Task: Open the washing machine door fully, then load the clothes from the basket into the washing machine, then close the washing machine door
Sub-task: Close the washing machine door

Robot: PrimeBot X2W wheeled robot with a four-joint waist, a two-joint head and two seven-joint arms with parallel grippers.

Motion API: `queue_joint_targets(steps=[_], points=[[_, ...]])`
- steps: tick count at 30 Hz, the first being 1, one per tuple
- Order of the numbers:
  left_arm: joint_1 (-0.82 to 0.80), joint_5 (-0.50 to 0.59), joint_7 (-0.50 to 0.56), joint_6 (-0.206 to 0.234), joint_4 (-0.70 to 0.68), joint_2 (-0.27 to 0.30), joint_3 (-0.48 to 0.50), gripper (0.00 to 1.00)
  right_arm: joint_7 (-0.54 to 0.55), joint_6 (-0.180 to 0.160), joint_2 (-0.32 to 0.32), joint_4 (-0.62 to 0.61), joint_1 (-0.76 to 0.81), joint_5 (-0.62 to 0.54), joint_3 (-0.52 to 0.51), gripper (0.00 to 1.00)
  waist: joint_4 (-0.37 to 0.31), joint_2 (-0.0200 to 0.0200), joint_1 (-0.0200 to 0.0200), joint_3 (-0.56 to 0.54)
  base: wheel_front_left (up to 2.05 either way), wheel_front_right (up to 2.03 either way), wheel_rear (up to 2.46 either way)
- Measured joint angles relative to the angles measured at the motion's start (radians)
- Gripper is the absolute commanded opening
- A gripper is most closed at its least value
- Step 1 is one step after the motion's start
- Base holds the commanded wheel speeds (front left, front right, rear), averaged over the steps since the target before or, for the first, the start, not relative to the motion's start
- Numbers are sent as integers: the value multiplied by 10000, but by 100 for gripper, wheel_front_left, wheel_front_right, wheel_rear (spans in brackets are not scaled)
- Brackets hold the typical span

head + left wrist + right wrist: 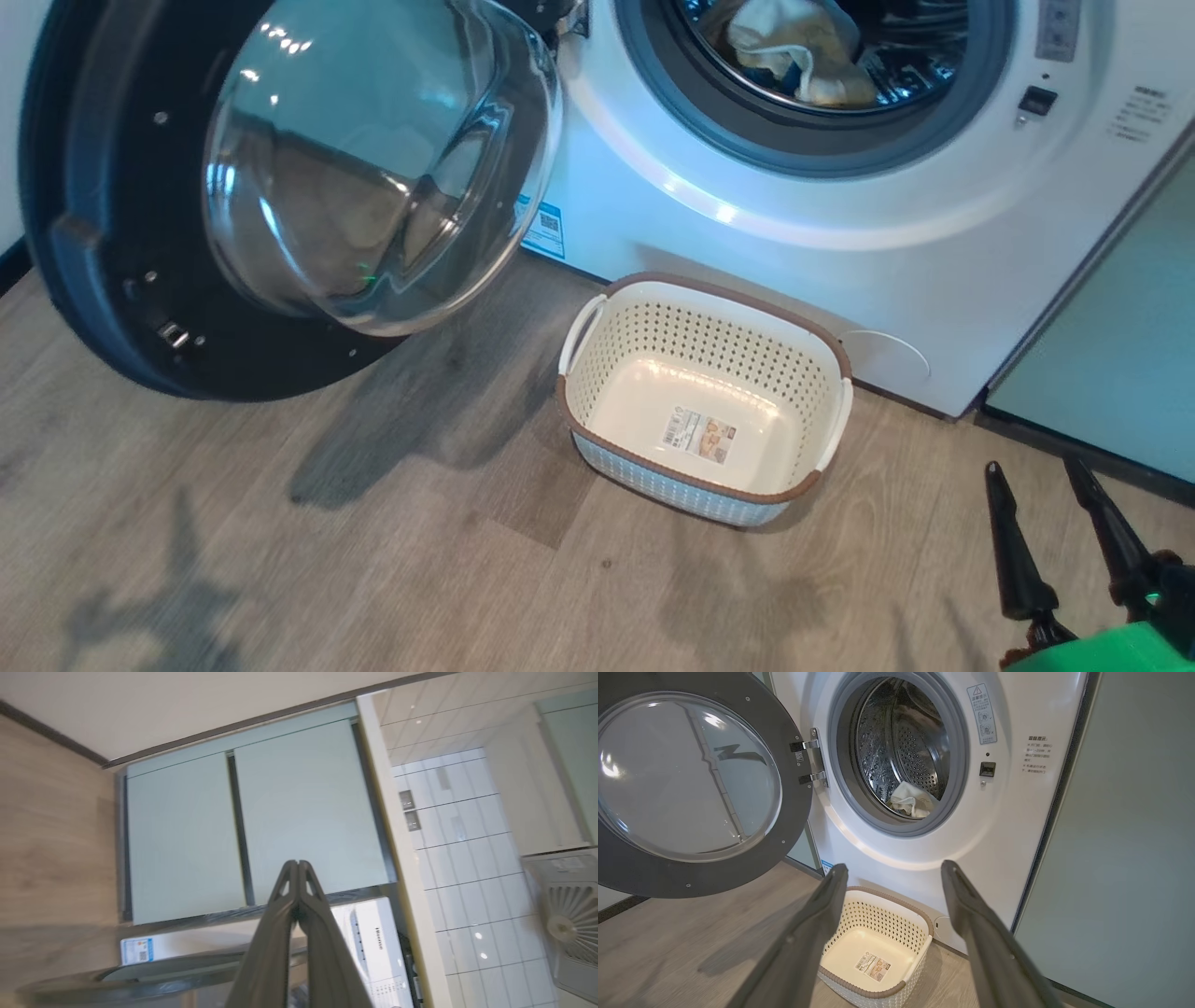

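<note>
Standing wide open to the left of the drum mouth, the large round glossy black washing machine door (103,280) shows its bulging clear glass bowl (373,159), smooth and reflective. Big white front-loading washing machine (794,224): grey rubber ring round the mouth, perforated steel drum inside. Soft, crumpled pale yellow-cream clothes (803,51) with a bit of blue trim lie low in the drum. Small rectangular cream plastic basket (709,345), with perforated walls, brown rim and white side handles, sits on the grey wood-grain floor (373,560) just in front of the machine, a label on its bare bottom. Right gripper (1032,471): low at the lower right of the head view, well apart from the basket, its two long dark tapered fingers spread wide with nothing between them, pointing toward the basket and the machine front. Left gripper (297,863): fingers pressed tip to tip, holding nothing, aimed at flat pale green cabinet doors (280,812).
</note>
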Motion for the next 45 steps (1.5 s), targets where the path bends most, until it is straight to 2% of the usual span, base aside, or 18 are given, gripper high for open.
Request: queue_joint_targets(steps=[5, 13, 22, 31, 45], points=[[-160, 12, 631, 10, 571, 253, -548, 0, 102, 0, 0, -109, 4, -71, -4, 100, -227, 0, 0, 182, 0, 0, 0], [-546, 274, 1011, -31, 963, 115, -1413, 0, 194, 0, 0, -284, -13, -157, 36, 100, -460, 0, 0, 489, 0, 0, 0], [-935, 454, 1407, -545, 1371, -207, -2029, 0, 280, 0, 0, -424, -268, -265, 104, 100, -671, 0, -1, 936, 0, 0, 0], [-1164, 625, 1720, -965, 1730, -324, -2393, 0, 280, 0, 0, -445, -387, -280, 104, 100, -793, 0, 0, 1161, 0, 0, 0], [-1183, 608, 2401, -1342, 1802, -387, -2466, 0, 280, 0, 0, -393, -479, -278, 104, 100, -727, 0, -2, 1229, 0, 0, 0]])
